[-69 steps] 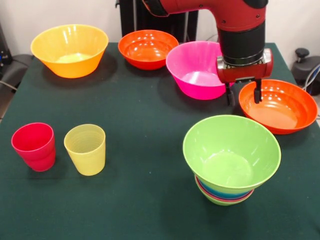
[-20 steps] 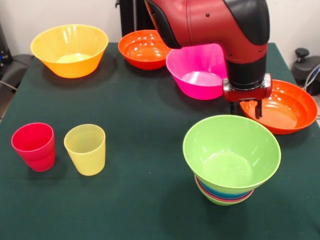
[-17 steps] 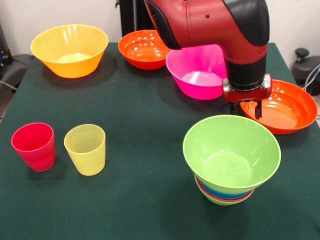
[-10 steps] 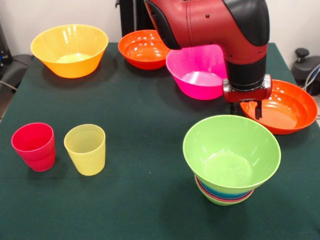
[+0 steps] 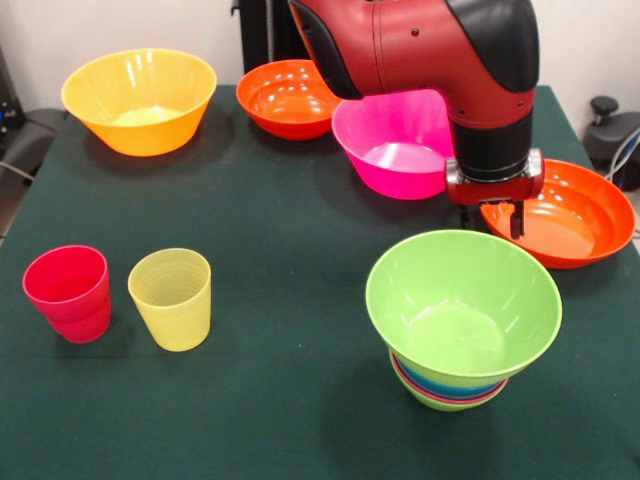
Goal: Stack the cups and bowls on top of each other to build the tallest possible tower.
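Observation:
My gripper (image 5: 490, 224) is open and hangs over the left rim of the orange bowl (image 5: 570, 215) at the right. One finger is outside the rim and the other (image 5: 516, 220) is inside the bowl. The tower (image 5: 452, 388) stands just in front, with a large green bowl (image 5: 463, 305) on top and coloured rims banded below it. A pink bowl (image 5: 392, 140), a second orange bowl (image 5: 295, 97) and a yellow-orange bowl (image 5: 140, 100) stand along the far side. The red cup (image 5: 68, 292) and the yellow cup (image 5: 171, 298) stand upright at the front left.
The dark green table (image 5: 280, 230) has open cloth in the middle between the cups and the tower. The arm's thick red and black body (image 5: 430, 50) hangs over the pink bowl. The table's right edge runs close behind the orange bowl.
Since 3.5 s ago the arm has swung forward and the gripper has dropped lower over the orange bowl's left rim. Over the last second it has barely moved.

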Action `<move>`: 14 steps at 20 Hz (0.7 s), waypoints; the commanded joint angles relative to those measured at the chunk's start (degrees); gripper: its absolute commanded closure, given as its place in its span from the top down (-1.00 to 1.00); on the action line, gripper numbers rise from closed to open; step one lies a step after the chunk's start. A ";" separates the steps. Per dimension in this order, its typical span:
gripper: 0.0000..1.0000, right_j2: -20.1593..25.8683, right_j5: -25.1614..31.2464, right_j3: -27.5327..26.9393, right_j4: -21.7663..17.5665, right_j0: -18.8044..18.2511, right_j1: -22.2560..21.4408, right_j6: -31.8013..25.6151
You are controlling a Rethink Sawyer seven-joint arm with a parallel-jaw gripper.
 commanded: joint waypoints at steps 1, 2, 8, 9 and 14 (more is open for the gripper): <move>1.00 0.80 -3.18 -4.98 -1.31 1.28 3.12 5.32; 1.00 0.73 -3.15 -5.01 -1.30 1.33 3.12 5.35; 1.00 0.53 -3.09 -5.31 -1.31 1.50 3.18 5.38; 1.00 0.34 -3.06 -5.42 -1.35 1.66 3.16 5.42; 1.00 0.51 -2.99 -5.39 -1.48 1.32 3.16 5.12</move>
